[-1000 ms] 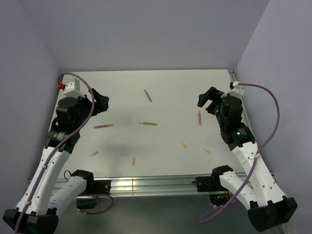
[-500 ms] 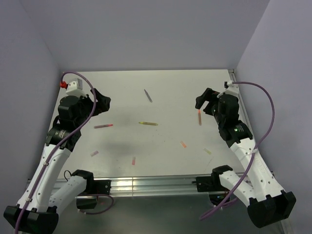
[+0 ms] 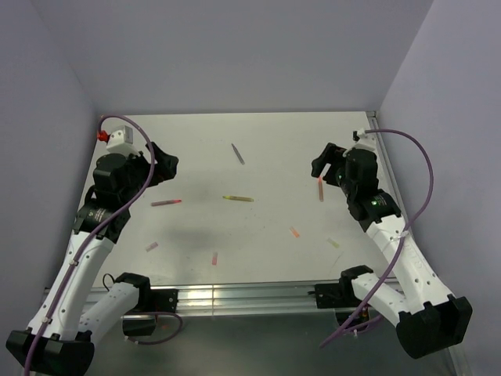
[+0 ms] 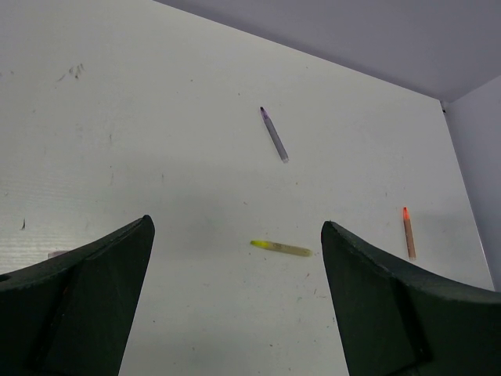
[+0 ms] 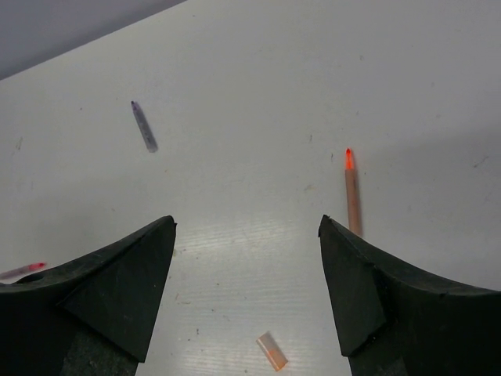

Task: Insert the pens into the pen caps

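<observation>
Four pens lie apart on the white table [image 3: 282, 133]: a grey-purple pen [image 3: 237, 153] at the back, a yellow pen [image 3: 238, 198] in the middle, a pink-red pen [image 3: 166, 203] on the left, an orange-red pen [image 3: 320, 188] on the right. Four caps lie nearer the front: pale purple [image 3: 151, 246], pink [image 3: 214, 258], orange [image 3: 295, 232], pale yellow [image 3: 333, 243]. My left gripper [image 3: 166, 164] is open and empty, above the pink-red pen's area; its wrist view shows the yellow pen [image 4: 280, 248]. My right gripper [image 3: 321, 163] is open and empty, just behind the orange-red pen [image 5: 352, 192], with the orange cap [image 5: 272, 351] below.
Lilac walls enclose the table at the back and both sides. A metal rail [image 3: 250, 296] runs along the front edge between the arm bases. The grey-purple pen also shows in the left wrist view [image 4: 274, 135] and the right wrist view [image 5: 144, 125].
My right gripper has shifted a little to the left, toward the orange-red pen. My left gripper has barely moved. The pens and caps have not moved.
</observation>
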{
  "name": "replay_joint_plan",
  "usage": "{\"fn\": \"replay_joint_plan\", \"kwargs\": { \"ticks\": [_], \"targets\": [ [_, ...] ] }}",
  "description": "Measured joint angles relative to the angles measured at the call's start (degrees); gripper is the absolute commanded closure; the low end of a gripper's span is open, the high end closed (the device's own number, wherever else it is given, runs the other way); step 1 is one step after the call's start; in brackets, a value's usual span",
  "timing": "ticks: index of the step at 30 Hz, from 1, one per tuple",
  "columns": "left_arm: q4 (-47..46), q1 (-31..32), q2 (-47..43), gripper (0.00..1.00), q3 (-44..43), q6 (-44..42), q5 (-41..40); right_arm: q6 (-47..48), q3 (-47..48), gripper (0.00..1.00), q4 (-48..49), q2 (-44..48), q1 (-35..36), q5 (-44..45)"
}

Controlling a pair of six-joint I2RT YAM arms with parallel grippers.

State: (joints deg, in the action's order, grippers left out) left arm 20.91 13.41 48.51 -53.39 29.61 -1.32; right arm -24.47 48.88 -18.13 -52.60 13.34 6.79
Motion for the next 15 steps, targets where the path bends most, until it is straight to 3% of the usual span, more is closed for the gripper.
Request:
{"fn": "replay_joint_plan", "kwargs": {
  "ticks": [8, 13, 15],
  "targets": [
    [0.0, 0.0, 0.83, 0.07, 0.0, 0.07, 0.46, -5.86, -0.66, 0.31, -5.55, -0.11, 0.0, 3.67],
    [-0.02, 0.0, 1.42, 0.07, 0.0, 0.2, 1.53, -14.27, -4.39, 0.52, -13.16, 1.11, 0.0, 6.03],
    [-0.04, 0.0, 1.64, 0.08, 0.0, 0.26, 1.95, -19.63, -5.51, 0.51, -17.27, 1.38, 0.0, 7.15]
  ]
}}
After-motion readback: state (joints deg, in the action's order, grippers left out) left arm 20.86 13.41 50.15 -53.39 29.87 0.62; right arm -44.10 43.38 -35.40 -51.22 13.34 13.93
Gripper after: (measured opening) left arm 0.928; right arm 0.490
